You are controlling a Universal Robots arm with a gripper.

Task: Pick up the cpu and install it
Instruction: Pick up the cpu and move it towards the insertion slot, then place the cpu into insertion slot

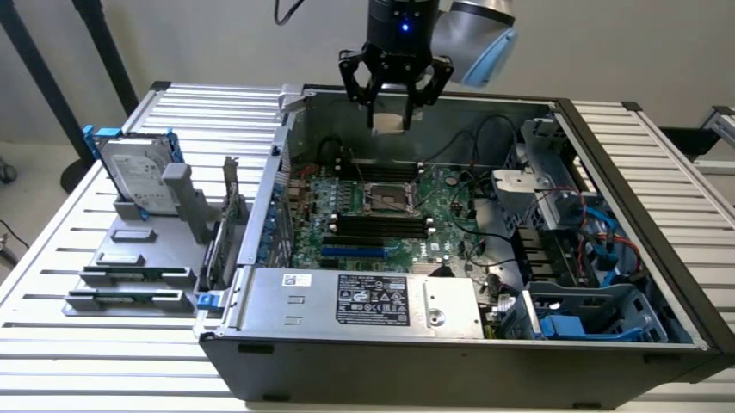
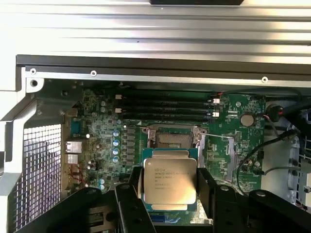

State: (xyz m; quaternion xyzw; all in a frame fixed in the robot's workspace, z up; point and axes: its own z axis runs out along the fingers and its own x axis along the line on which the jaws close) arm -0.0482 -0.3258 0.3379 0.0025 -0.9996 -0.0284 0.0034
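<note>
**Cpu clamped in the tool, hanging above the open socket**

Your tool [image 1: 394,110] is clamped on the cpu [image 2: 169,180]: the wrist view shows a dark finger [image 2: 206,187] against each of two opposite edges, with the printed metal lid facing the camera. The chip hangs in the air inside the upper part of the open computer case [image 1: 460,361], well above the motherboard [image 2: 233,145]. It touches nothing but the fingers. In the wrist view the empty socket [image 2: 170,138] lies just beyond the chip's far edge, with its frame open.

Treat the chip as light, stiff and flat. Its lid looks smooth and is likely slippery, so a side grip depends on even pressure on both edges, and those edges are the right place to hold it. The underside and the socket contacts are probably fragile, so any tilt or sideways scrape could damage them.

The hard drive [image 1: 136,176] stands in its holder on the worktop [image 1: 115,361], well apart from the case.
</note>
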